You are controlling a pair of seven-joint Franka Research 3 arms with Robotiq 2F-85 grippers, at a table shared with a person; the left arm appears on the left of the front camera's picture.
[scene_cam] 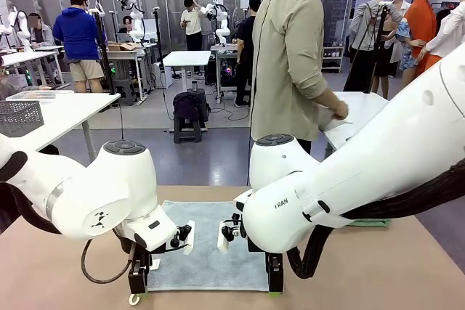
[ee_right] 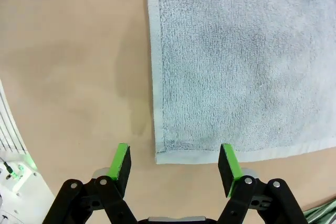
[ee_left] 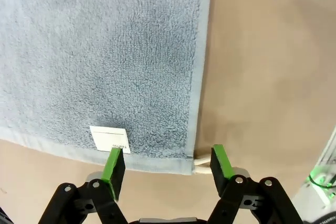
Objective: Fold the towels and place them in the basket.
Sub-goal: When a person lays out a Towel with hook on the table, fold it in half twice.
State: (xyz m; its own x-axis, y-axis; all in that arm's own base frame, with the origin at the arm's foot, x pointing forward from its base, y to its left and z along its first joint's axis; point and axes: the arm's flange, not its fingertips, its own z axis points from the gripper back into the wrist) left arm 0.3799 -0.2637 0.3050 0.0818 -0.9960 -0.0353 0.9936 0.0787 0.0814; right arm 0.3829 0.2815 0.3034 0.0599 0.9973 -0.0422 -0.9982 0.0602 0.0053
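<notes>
A pale grey-blue towel (scene_cam: 207,252) lies flat on the tan table, between my two arms. My left gripper (scene_cam: 136,290) hangs over its near left corner, my right gripper (scene_cam: 274,287) over its near right corner. In the left wrist view the left gripper (ee_left: 168,167) is open, its green pads on either side of the towel's (ee_left: 115,61) hemmed corner, close to a white label (ee_left: 110,139). The right gripper (ee_right: 175,163) is open too and straddles the other corner of the towel (ee_right: 236,66). A sliver of mint green cloth (scene_cam: 370,223) shows behind my right arm. The basket is in view at far left.
A person (scene_cam: 290,56) stands at the far side, turned towards a white table (scene_cam: 360,114) on the right. A lighter grey perforated basket (scene_cam: 18,117) sits on another table at far left. Bare tan tabletop (scene_cam: 407,274) lies on both sides of the towel.
</notes>
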